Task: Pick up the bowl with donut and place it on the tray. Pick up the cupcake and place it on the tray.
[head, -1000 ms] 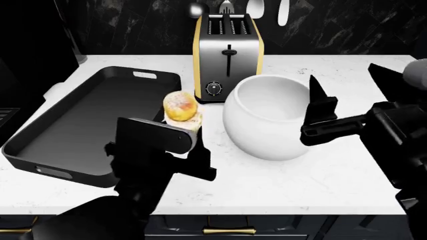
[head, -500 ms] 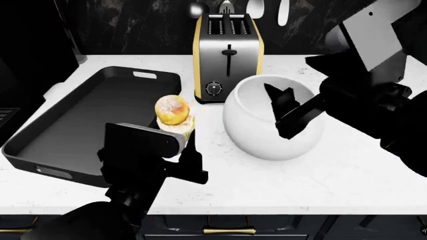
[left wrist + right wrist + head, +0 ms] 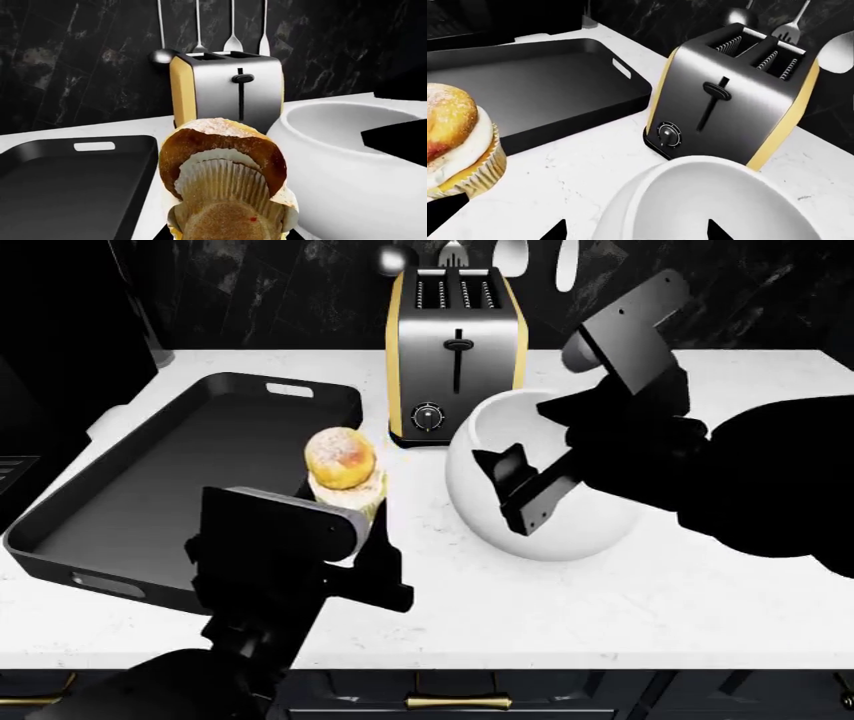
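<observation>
Since 1 second ago the right claw [image 3: 514,485] has swung in from beside the bowl [image 3: 534,515] and now hangs over its mouth, 1 black finger reaching down past the near rim. Its jaws look spread with nothing between them, though the dark arm hides much of them. The bowl's white hollow lies directly below that claw, and no donut can be made out inside it from here.

Meanwhile the left claw [image 3: 350,502] has lifted slightly and drifted toward the tray [image 3: 134,490], clamped on the cupcake [image 3: 342,462], which sits upright between its fingers, clear of the bench [image 3: 641,590]. The tray lies just beside this claw on its outer side, the bowl near its inner side. Beyond both claws the toaster [image 3: 457,350] stands against the dark wall, close behind the bowl.
</observation>
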Controlling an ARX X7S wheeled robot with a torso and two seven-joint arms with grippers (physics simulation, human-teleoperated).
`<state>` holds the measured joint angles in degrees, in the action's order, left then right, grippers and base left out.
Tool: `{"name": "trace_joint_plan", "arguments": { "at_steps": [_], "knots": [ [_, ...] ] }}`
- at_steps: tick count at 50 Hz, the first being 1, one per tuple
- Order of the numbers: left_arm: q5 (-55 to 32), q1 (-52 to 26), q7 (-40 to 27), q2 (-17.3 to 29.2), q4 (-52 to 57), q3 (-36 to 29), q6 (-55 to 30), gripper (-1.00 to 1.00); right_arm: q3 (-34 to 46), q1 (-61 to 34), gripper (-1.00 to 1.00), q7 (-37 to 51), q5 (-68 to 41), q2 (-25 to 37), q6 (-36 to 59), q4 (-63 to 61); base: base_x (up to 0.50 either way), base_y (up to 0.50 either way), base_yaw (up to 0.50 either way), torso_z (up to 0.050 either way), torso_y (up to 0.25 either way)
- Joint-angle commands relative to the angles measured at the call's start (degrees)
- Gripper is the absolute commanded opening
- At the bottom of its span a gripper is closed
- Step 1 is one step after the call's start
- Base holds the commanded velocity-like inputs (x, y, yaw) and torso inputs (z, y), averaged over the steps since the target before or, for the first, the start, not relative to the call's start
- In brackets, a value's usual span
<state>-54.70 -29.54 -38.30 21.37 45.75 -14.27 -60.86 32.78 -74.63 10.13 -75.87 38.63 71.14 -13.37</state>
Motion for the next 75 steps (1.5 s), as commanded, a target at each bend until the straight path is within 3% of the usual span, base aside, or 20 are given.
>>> {"name": "trace_joint_plan", "arguments": {
  "at_steps": [1,27,72,73,75],
  "knots": [
    [-0.33,0.06,-0.57,0.44,-0.22,0.16,0.81,-1.00,2.59,0.75,1.00,-3.86,2.71,-2.30,-1.79,3.39,0.00,0.00,0.00,0.000,0.000],
    [2.21,0.93,1.66,1.00,-3.17,-1.34,4.19,-1.00,8.36,-3.74,1.00,-4.36,4.77,-5.12,3.33,10.57,0.00,0.00,0.00,0.000,0.000],
    [3.46,1.14,2.55,1.40,-6.26,-2.75,6.66,-1.00,14.89,-3.43,1.00,-10.27,9.42,-5.39,0.28,11.81,0.00,0.00,0.00,0.000,0.000],
    [3.42,1.05,2.51,1.40,-6.27,-2.78,6.60,-1.00,14.98,-3.46,-1.00,-10.35,9.50,-5.38,0.21,11.77,0.00,0.00,0.00,0.000,0.000],
    [3.27,0.88,2.38,1.41,-6.25,-2.79,6.46,-1.00,15.11,-3.62,-1.00,-10.49,9.64,-5.31,0.10,11.63,0.00,0.00,0.00,0.000,0.000]
  ]
}}
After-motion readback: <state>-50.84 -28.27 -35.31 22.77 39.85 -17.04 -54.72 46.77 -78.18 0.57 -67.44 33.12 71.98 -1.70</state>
